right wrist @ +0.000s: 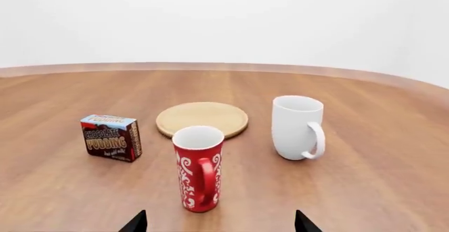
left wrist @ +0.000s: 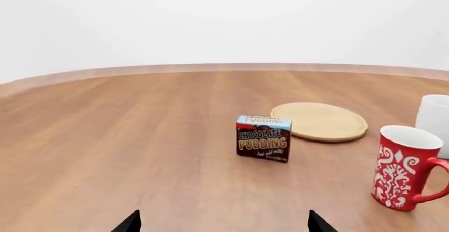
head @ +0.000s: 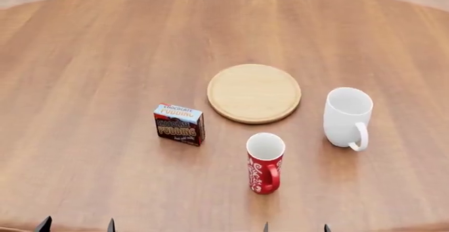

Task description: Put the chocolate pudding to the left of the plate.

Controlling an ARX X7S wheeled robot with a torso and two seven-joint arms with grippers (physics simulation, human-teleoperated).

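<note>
Both sets of fingers, the left gripper (head: pixel 77 225) and right gripper (head: pixel 295 227), hang spread and empty at the near edge of the round wooden desk (head: pixel 84 48), with the chocolate pudding (head: pixel 180 124) upright well ahead of the left fingers, near the plate (head: pixel 254 92) on its left-front side. The reach has seemingly not begun; next the left fingers must advance and close around the carton. Behind the desk, a plain white wall.
</note>
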